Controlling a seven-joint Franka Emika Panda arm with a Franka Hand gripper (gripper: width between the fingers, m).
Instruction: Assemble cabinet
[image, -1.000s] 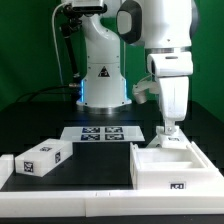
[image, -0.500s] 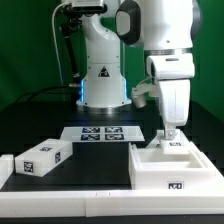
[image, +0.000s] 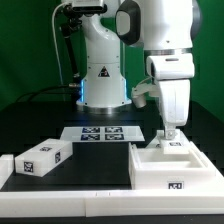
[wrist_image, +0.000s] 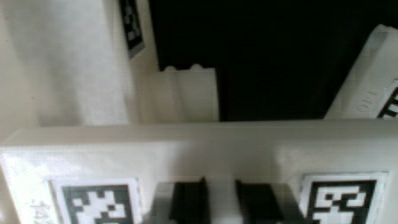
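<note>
Two white furniture parts lie exactly where they lay a second ago, but the arm has moved a little toward the camera; only the later of the earlier frames matches this one. In the exterior view, starting from its left, a smaller piece (image: 42, 158) lies flat on the dark bench (image: 35, 125), just behind the long low white rail (image: 70, 203). It has one black-and-white square tag on its top and another on its near end. Further right, the marker board (image: 100, 133) lies flat in front of the robot base (image: 100, 80), which bears a triangular sticker too small to read. At the right stands the cabinet body (image: 168, 168), an open white tray-like box with a square tag on its front wall. The gripper (image: 169, 128) points straight down at a raised white part (image: 176, 145) along the body's rear edge, which carries a tag of its own. In the wrist view the dark fingertips (wrist_image: 178, 203) stand nearly closed, with only a thin white sliver between them and a tag on either side. They pinch that part. The tags show only coded square patterns.
</note>
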